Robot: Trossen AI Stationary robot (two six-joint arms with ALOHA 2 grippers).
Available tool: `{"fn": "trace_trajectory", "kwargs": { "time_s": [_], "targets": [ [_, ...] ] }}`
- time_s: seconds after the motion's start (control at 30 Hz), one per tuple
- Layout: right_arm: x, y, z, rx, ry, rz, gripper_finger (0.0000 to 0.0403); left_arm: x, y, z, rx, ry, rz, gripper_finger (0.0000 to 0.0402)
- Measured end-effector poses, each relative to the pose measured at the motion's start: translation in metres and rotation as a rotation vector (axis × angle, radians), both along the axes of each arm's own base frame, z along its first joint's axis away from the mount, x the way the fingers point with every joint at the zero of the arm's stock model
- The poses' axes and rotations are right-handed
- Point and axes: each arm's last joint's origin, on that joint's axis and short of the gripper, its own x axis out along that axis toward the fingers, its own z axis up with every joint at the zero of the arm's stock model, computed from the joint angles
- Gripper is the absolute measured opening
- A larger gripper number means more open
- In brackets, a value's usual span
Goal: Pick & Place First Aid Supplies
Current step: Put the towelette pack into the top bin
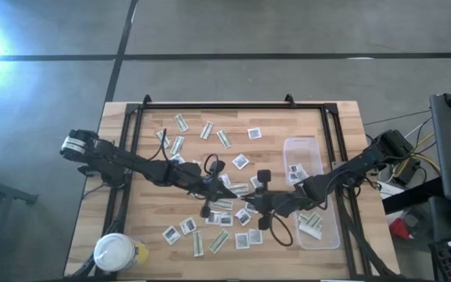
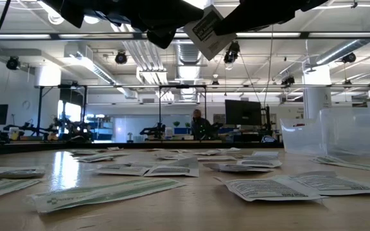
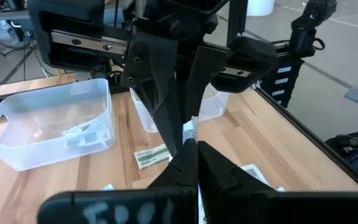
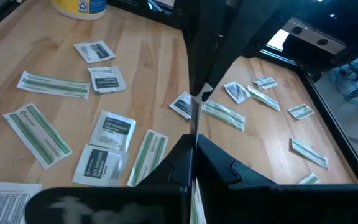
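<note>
Many first aid packets, square white ones and narrow green-and-white strips, lie flat across the wooden table (image 1: pixel 343 117), for example a strip (image 4: pixel 53 84) and a square (image 4: pixel 112 130). One white square packet (image 2: pixel 207 32) hangs in the air over the table's middle, tilted. My left gripper (image 3: pixel 190 149) and my right gripper (image 4: pixel 194 144) meet nose to nose at it, and both are shut on it. In the high view the left gripper (image 1: pixel 222 194) and the right gripper (image 1: pixel 250 200) stand close together above the scattered packets. My left gripper pinches the white packet's edge (image 3: pixel 189 132) between its two fingers, coming from the table's left. The packet is lifted clear of the table and shows edge-on here. My right gripper pinches the same packet's opposite edge (image 4: pixel 195 121) between its two fingers, coming from the table's right. The packet spans the short gap between the two grippers, tilted, with one corner (image 2: pixel 201 50) hanging lowest.
Two clear plastic tubs (image 1: pixel 291 145) (image 1: pixel 337 235) stand end to end by the table's right edge, both holding a few packets; the left wrist view shows them too (image 3: pixel 17 155). A white-lidded round jar (image 1: pixel 114 252) stands at the near left corner. A black frame (image 1: pixel 233 104) borders the work area.
</note>
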Motion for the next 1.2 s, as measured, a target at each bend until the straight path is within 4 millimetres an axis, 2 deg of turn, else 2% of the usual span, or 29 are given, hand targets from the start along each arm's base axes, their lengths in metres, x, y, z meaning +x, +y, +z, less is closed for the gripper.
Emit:
{"fn": "trace_trajectory", "kwargs": {
  "time_s": [0.33, 0.67, 0.8, 1.0, 1.2],
  "targets": [
    [-0.005, -0.002, -0.007, 0.029, 0.075, -0.040, 0.0008, 0.000, 0.002, -0.002, 0.020, 0.014, 0.069, 0.0006],
    [-0.010, -0.005, -0.014, 0.048, 0.145, -0.082, 0.0008, -0.001, 0.003, -0.006, 0.038, 0.062, 0.091, 0.0087],
    [-0.015, -0.007, -0.019, 0.054, 0.208, -0.118, 0.0008, -0.002, 0.007, -0.009, 0.079, 0.088, 0.200, 0.0117],
    [-0.022, -0.011, -0.024, 0.054, 0.282, -0.172, 0.0008, -0.009, 0.017, -0.018, 0.220, 0.192, 0.492, 0.0143],
    [-0.028, -0.014, -0.020, 0.052, 0.300, -0.187, 0.0008, -0.017, 0.021, -0.024, 0.289, 0.295, 0.547, 0.0142]
  ]
}}
